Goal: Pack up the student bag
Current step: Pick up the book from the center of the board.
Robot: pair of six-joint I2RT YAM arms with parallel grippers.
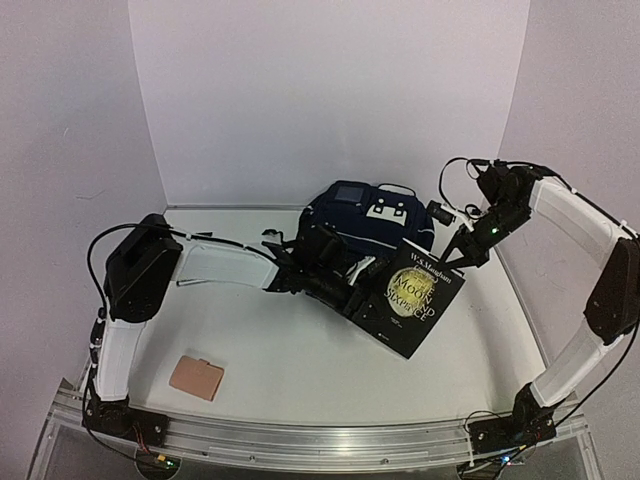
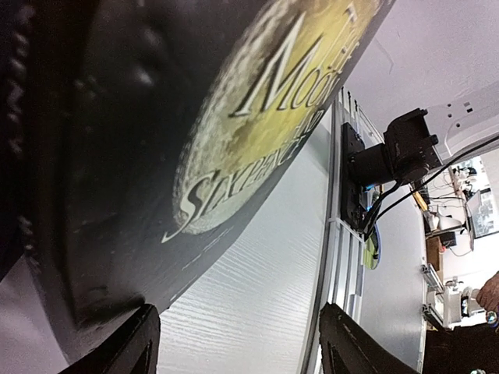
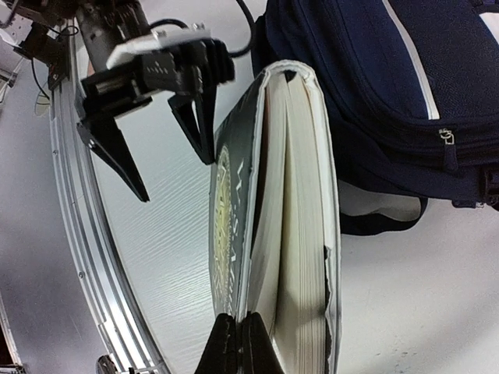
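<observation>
The student bag (image 1: 365, 222) is a dark navy backpack lying at the back of the table; its pale stripe shows in the right wrist view (image 3: 390, 86). A black book with a gold emblem (image 1: 412, 300) stands tilted on its edge in front of the bag. My right gripper (image 1: 462, 254) is shut on the book's front cover at its upper corner (image 3: 238, 326), and the pages (image 3: 300, 234) hang slightly open. My left gripper (image 1: 360, 297) is open beside the book's left edge, also seen in the right wrist view (image 3: 175, 178). The cover (image 2: 234, 117) fills the left wrist view above the open fingers (image 2: 132, 347).
A small tan card-like pouch (image 1: 196, 377) lies at the front left of the table. The aluminium rail (image 1: 320, 440) runs along the near edge. White walls enclose the back and sides. The right arm's base (image 2: 390, 152) sits at the rail.
</observation>
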